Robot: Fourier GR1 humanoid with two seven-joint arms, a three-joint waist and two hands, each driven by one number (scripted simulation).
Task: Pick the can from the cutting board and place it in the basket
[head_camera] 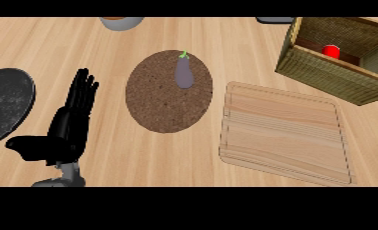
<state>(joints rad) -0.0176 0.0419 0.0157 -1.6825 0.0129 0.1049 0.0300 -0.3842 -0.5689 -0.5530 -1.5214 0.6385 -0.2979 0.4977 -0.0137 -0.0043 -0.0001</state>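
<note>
The red cylindrical can sits inside the woven wicker basket far right; the black left hand rests released on the desk's left.

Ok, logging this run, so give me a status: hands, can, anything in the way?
Left hand open, resting at left. Right hand not in view. Red can in the basket; cutting board bare. Eggplant on the round mat, clear of the basket.

- I see a pale wooden board, smooth and grooved.
- My basket looks woven wicker.
- The round mat seems rough cork.
- The counter shows matt woodgrain.
</note>
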